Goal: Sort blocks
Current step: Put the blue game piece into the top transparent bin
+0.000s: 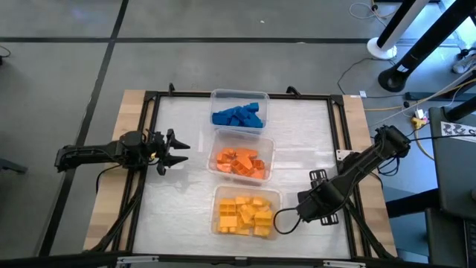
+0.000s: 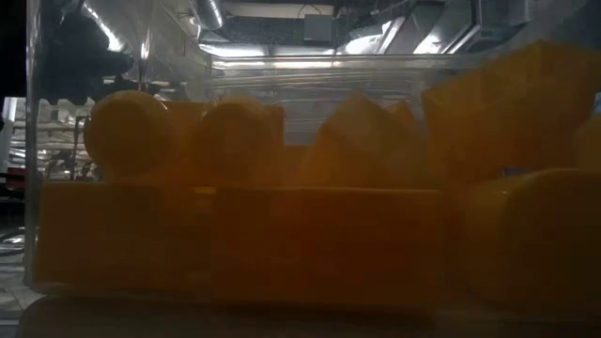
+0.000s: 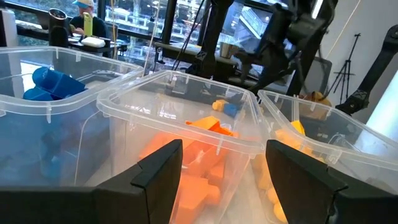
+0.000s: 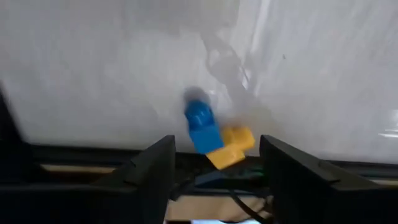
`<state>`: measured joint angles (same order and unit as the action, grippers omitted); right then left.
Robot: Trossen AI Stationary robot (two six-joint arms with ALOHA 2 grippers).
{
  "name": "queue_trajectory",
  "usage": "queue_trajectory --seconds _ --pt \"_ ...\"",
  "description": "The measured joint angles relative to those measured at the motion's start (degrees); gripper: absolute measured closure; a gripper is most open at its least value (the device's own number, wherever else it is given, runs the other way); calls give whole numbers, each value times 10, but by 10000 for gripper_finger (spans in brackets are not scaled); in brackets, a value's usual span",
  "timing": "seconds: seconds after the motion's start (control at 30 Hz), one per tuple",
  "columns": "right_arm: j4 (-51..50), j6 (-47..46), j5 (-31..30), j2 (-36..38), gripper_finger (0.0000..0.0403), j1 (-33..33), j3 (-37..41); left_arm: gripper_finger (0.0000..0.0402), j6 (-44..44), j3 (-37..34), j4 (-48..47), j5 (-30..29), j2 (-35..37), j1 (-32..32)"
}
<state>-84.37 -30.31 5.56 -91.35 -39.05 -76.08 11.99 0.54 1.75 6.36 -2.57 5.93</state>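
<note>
So three clear tubs are sitting in a row down the middle of the table [image 1: 186, 149]: blue blocks [image 1: 238, 116] in the far tub [image 1: 239, 95], orange blocks [image 1: 241, 162] in the middle one, yellow blocks [image 1: 244, 215] in the one nearest the front edge. The left gripper [image 1: 173, 151] is hovering by the left edge facing the orange tub, fingers spread with nothing between them. The right gripper [image 4: 214, 163] is hanging near the front right corner, fingers apart, over one blue block [image 4: 201, 124] touching one yellow block [image 4: 231, 147] on the tabletop
</note>
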Motion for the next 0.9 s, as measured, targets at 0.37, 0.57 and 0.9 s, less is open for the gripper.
queue_trajectory --seconds 0.37,0.57,0.9 --pt "38 95 74 0 176 0 138 180 0 0 0 0 0 0" --pt "104 117 76 0 178 0 169 180 0 0 1 0 0 0" --pt "147 126 128 0 178 0 210 180 0 0 1 0 0 0"
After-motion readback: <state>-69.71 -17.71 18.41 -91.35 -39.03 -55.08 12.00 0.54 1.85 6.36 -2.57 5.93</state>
